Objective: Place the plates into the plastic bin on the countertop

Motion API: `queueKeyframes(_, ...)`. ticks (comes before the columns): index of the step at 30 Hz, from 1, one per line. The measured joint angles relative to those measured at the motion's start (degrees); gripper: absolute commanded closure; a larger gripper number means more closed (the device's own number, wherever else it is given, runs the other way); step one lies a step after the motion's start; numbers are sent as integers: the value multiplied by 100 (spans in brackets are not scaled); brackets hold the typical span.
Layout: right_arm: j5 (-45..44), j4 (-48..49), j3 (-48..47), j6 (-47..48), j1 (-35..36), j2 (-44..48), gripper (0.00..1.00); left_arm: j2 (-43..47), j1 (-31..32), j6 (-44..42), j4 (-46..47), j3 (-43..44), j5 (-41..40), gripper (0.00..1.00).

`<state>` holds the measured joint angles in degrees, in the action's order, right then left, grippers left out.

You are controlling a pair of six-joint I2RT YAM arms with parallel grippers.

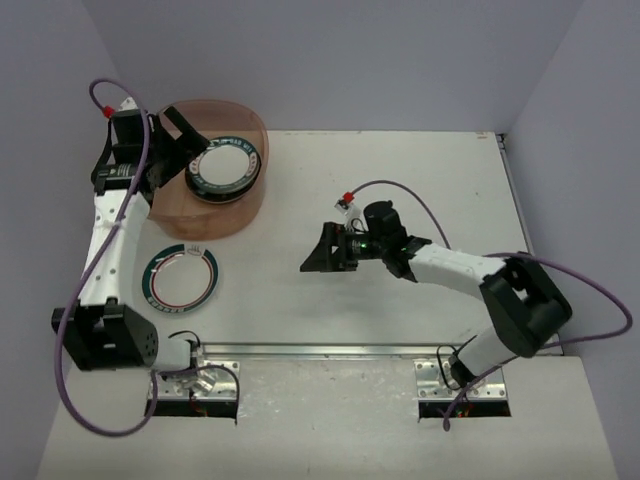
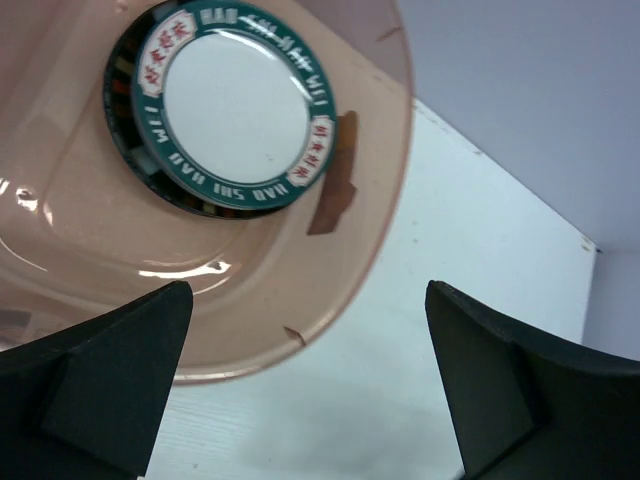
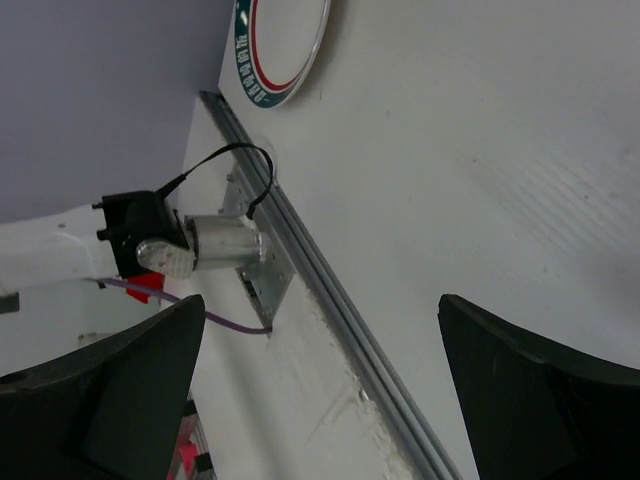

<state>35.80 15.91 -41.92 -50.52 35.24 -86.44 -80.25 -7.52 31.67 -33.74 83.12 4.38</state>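
Left wrist: round plate [image 2: 235,110], translucent bin [image 2: 330,290]

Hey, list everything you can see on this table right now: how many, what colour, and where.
plastic bin: one, translucent pinkish-brown, far left part of the countertop
stacked plates: number hidden, inside the bin; the top one is white with a teal rim
loose plate: one, white with teal and red rings, on the countertop on the near side of the bin
countertop: one, white
metal rail: one, silver, along the near edge
cables: purple, one on each arm
left gripper: black, open, empty, over the bin
right gripper: black, open, empty, over mid-table
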Motion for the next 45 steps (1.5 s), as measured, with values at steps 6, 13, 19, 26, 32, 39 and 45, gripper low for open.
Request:
queueKeyframes(6, -639, 1370, -1300, -1039, 908, -2636, 14, 2023, 105, -425, 356, -1032, 580, 0)
queueKeyframes(13, -866, 2180, -3394, -2030, 1831, -4861, 29, 4008, 108, -475, 464, -2784, -981, 0)
queueKeyframes(19, -1303, 1920, -4264, -2770, 2064, -5434, 43, 4762, 119, -364, 508, -3166, -2086, 0)
queueKeyframes(26, -1764, 1562, -4919, -3404, 2114, -5915, 90, 4710, 166, -311, 520, -3180, -2344, 0)
queueKeyframes(32, -1714, 1587, -5343, -3664, 2111, -6268, 100, 4715, 189, -313, 522, -3184, -2390, 0)
queueKeyframes(39, -1764, 2155, -3427, -3298, 2075, -5185, 100, 4701, 200, -334, 523, -3195, -2423, 0)
queueKeyframes(45, -1652, 2338, -455, -2755, 1612, -3083, 100, 4609, 200, -438, 559, -3195, -2035, 0)
